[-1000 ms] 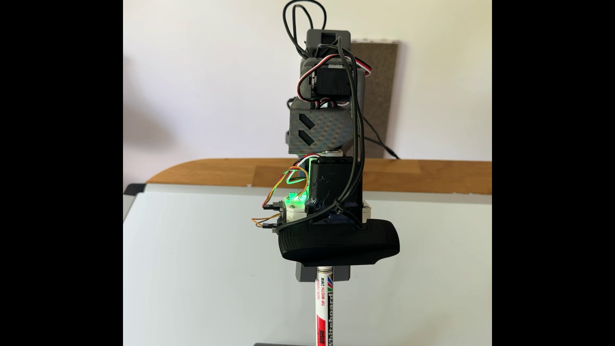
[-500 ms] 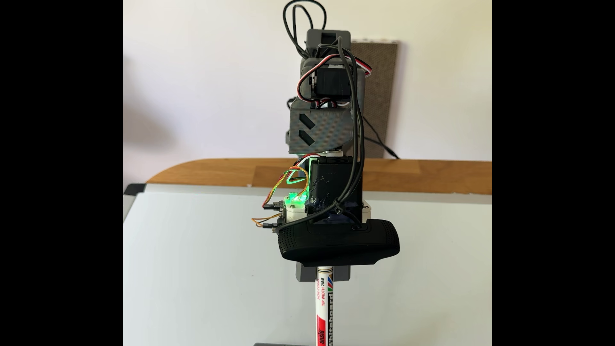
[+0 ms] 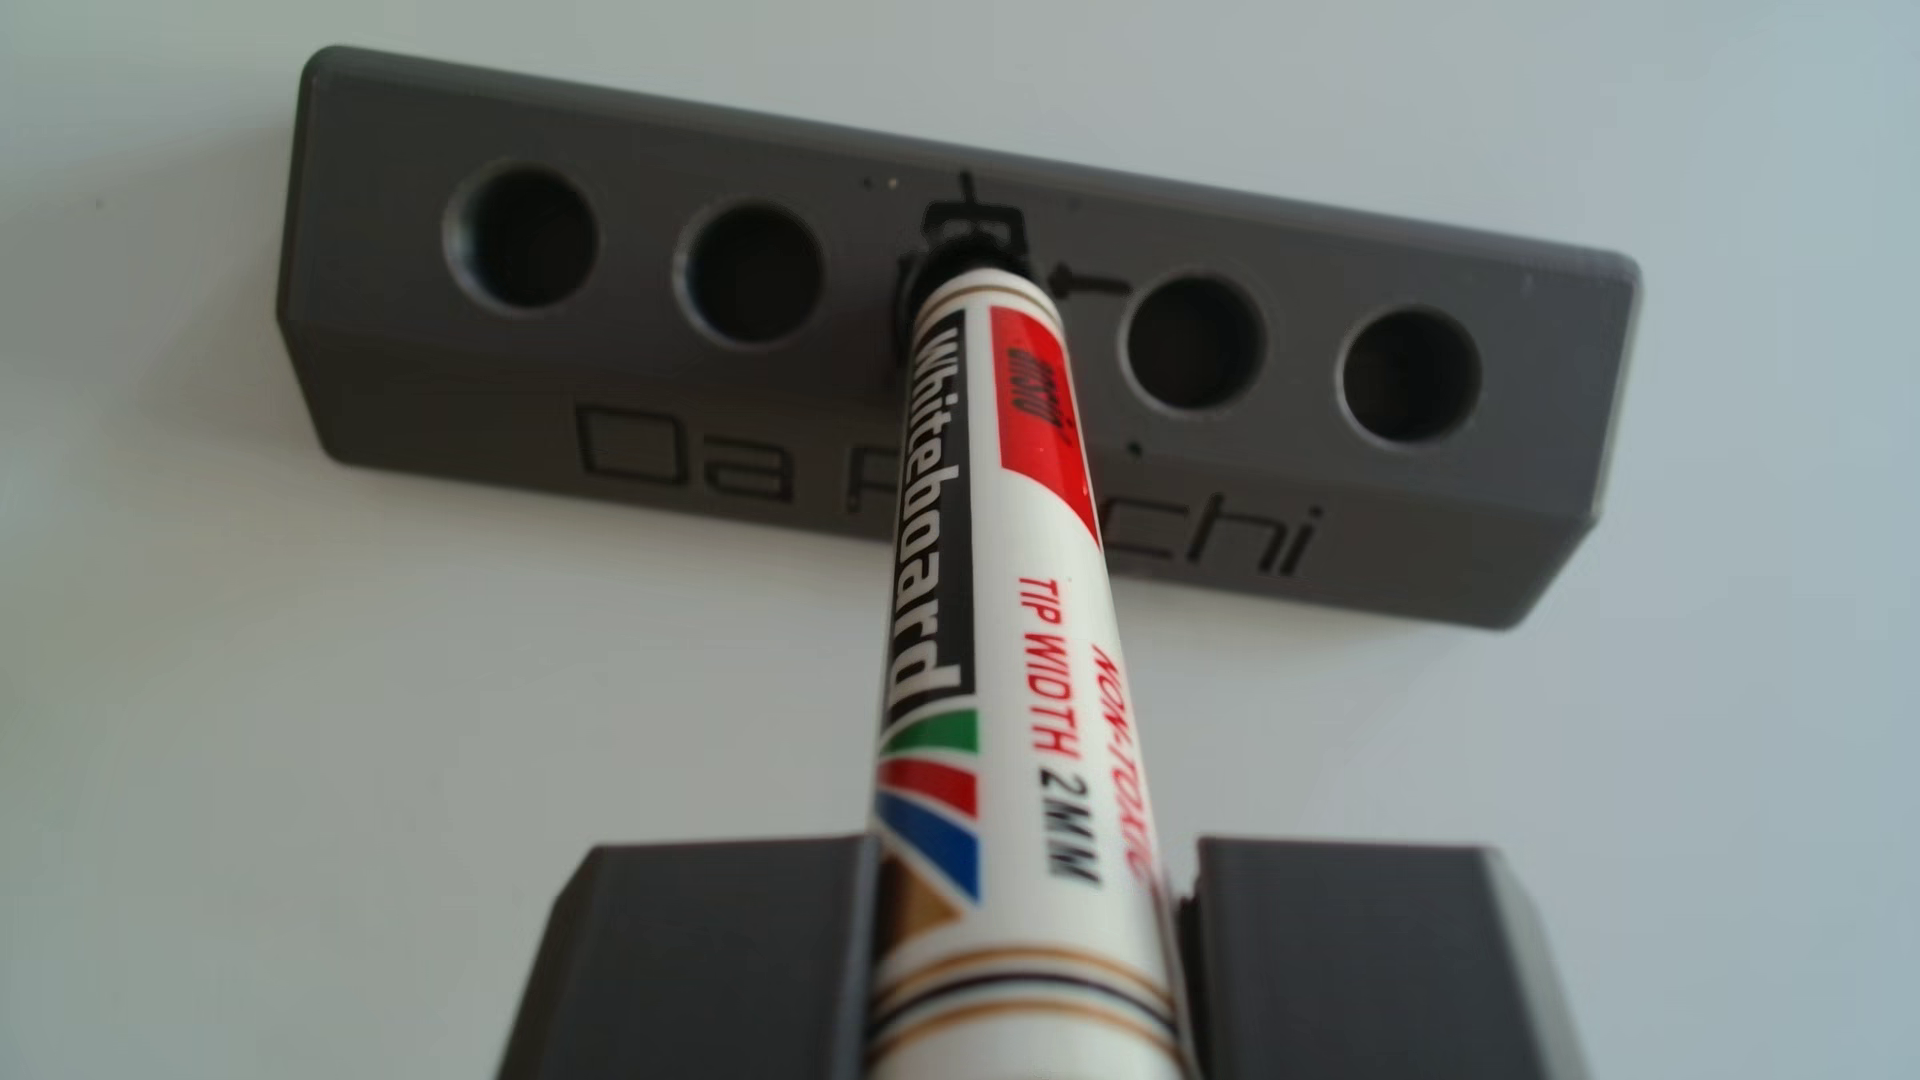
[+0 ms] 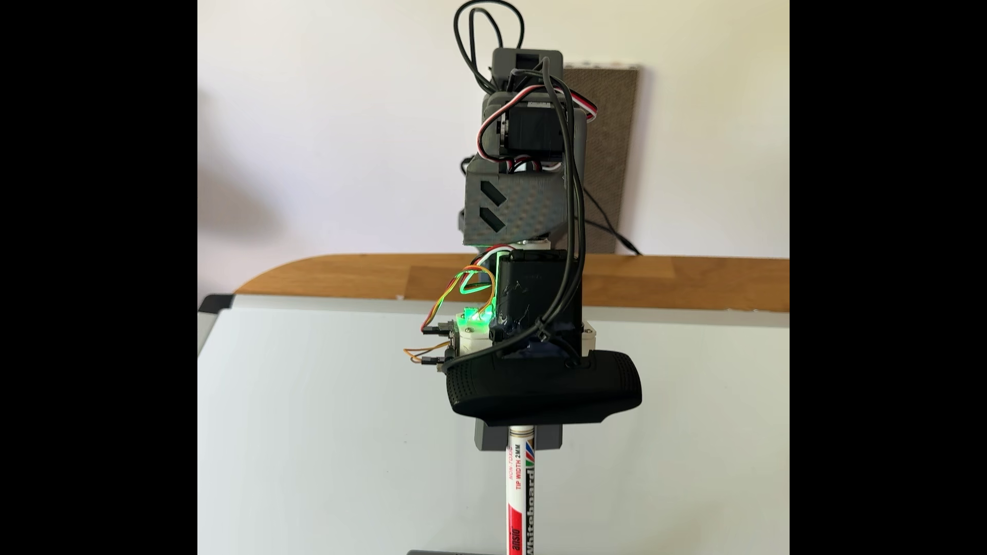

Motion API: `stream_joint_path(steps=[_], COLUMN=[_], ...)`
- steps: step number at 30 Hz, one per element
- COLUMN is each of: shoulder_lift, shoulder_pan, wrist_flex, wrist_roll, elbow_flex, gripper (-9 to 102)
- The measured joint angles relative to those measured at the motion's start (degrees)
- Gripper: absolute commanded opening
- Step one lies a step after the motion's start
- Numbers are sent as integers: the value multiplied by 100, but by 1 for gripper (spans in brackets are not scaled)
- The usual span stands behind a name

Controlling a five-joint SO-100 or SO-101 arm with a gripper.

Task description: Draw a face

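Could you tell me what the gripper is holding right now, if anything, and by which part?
The gripper holds a whiteboard marker by its upper barrel, clamped between both fingers; its tip end sits at the grey holder's middle hole.

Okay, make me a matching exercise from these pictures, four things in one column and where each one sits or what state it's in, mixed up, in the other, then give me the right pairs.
Things:
1. whiteboard marker
2. grey pen holder
3. gripper
4. wooden table

Places or states:
A. lies on the whiteboard, with four of its holes empty
B. shut on the marker's barrel
C. tip down in the holder's middle hole
D. shows beyond the whiteboard's far edge, by the wall

Pairs: 1-C, 2-A, 3-B, 4-D
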Motion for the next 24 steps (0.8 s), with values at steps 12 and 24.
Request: stream_joint_path(steps=[12,24], shoulder_lift=[1336,2382], shoulder_pan=[44,-352], wrist_flex=[255,1248], wrist_roll=[-9,-9], elbow_flex=[-123,272], gripper=[-1,-1])
